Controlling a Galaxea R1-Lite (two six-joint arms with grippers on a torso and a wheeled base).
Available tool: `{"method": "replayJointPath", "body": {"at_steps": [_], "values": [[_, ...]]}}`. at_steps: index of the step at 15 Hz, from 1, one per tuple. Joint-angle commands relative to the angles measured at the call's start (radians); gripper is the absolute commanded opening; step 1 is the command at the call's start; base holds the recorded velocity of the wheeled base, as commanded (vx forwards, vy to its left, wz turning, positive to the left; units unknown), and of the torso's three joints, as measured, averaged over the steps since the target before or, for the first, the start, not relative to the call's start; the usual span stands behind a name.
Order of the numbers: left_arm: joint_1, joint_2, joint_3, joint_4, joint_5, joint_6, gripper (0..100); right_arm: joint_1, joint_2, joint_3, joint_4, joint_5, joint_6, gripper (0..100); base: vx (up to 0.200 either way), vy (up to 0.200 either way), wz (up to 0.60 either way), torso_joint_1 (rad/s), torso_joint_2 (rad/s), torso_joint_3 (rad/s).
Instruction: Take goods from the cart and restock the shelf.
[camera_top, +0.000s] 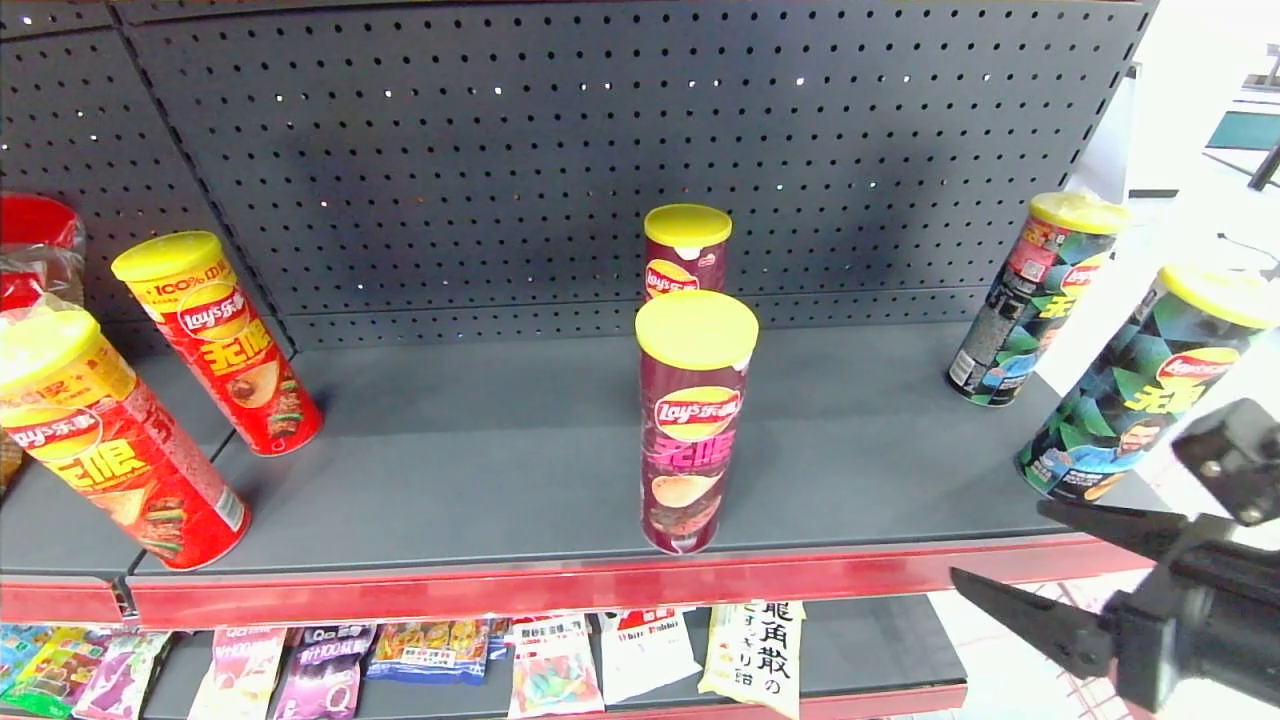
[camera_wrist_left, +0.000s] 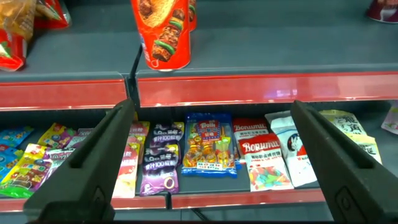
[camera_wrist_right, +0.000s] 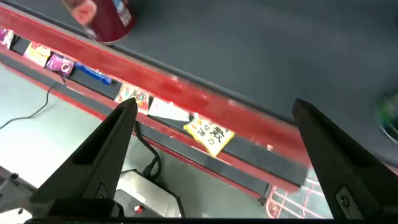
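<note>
centrally, maroon can (camera_top: 694, 430) fronts rear can (camera_top: 686, 248) on shelf (camera_top: 480, 450).

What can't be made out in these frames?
- Rear maroon can: lower body hidden behind front maroon can, head view.
- Red-lidded package: cut by head view's left edge.
- Green can: blurred, cut by right wrist view's edge.

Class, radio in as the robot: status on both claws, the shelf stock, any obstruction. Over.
Left claw open, empty. Right claw open, empty, before the shelf lip. Maroon can upright at front. No obstruction seen.
</note>
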Motion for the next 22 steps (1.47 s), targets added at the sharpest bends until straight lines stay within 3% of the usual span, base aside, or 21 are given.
{"method": "replayJointPath", "body": {"at_steps": [1,13,22], "values": [[0.000,0.000,0.000,0.001,0.000,0.000,100,0.059,0.250,-0.054,-0.108,-0.026,-0.001,100,0.000,0.000,0.00,0.000,0.00,0.000],[0.000,0.000,0.000,-0.001,0.000,0.000,100,0.156,0.494,-0.166,-0.300,-0.146,-0.006,100,0.000,0.000,0.00,0.000,0.00,0.000],[0.000,0.000,0.000,0.001,0.000,0.000,100,0.185,0.569,-0.223,-0.300,-0.197,-0.009,100,0.000,0.000,0.00,0.000,0.00,0.000]]}}
